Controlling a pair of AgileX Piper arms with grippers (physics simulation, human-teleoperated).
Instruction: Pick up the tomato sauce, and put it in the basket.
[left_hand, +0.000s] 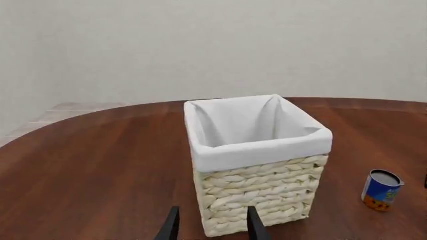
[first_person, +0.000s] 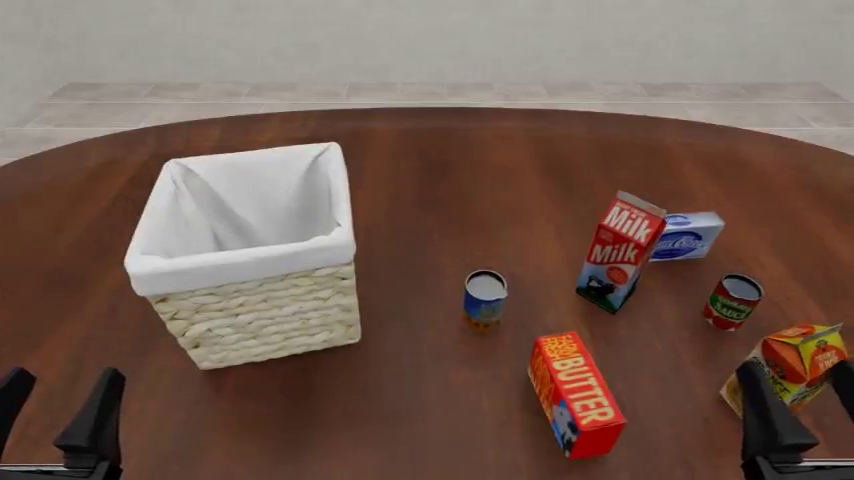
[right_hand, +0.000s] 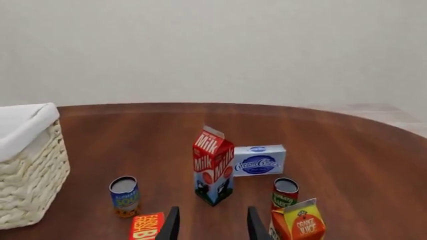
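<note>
Tomato sauce (first_person: 733, 301) stands upright on your bench (first_person: 441, 180), right of the milk carton (first_person: 618, 252), well apart from the basket (first_person: 248, 262). Left pincer (first_person: 59, 412) and right pincer (first_person: 798, 400) both hang open, empty.

tomato sauce (first_person: 733, 301) red, green band | basket (first_person: 267, 315) straw, seemingly white-lined

- Small red cylindrical tomato sauce can with green label band and silver top (first_person: 733, 301): upright on the table, right side, just right of the milk carton.
- Large square pale wicker basket with white cloth lining folded over the rim (first_person: 254, 318): upright, left side, well apart from the can.
</note>
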